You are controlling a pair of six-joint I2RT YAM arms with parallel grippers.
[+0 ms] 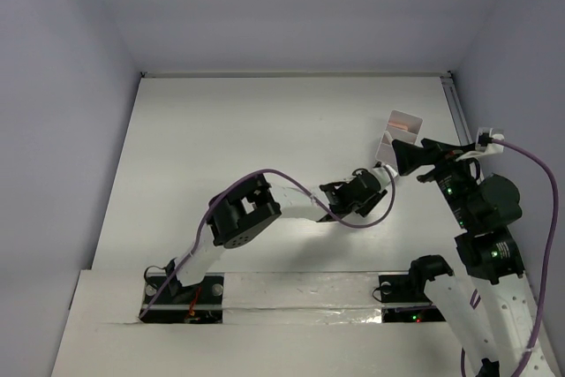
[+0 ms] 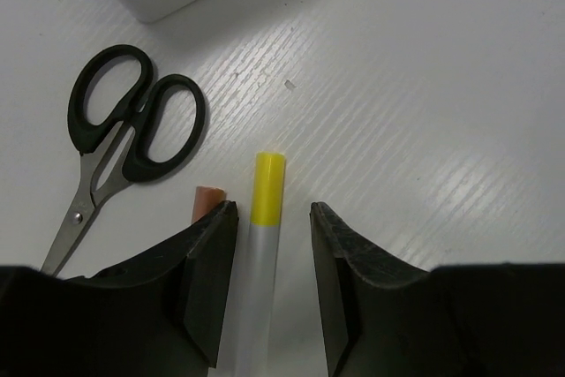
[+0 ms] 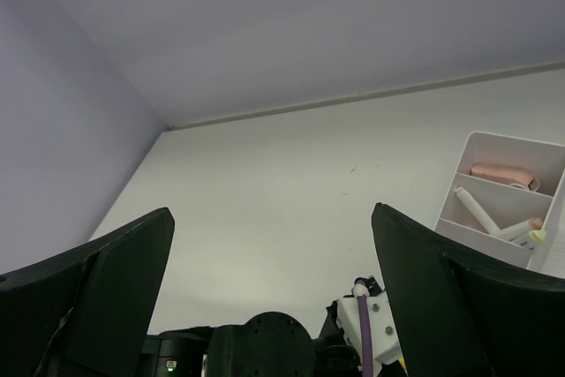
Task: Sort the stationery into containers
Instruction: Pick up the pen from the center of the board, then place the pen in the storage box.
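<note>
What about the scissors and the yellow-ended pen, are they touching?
Apart. The left wrist view shows bare table between the scissors and the yellow-ended pen.

A big white table (image 1: 265,174) sits inside plain, pale purple walls (image 1: 53,130) (they close it in on three sides). Soft light shines on the tabletop.

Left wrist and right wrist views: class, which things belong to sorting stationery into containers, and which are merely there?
Job: black-handled metal scissors; white pen with yellow end; white divided plastic container holding white pens.
Merely there: purple cable; white table.
</note>
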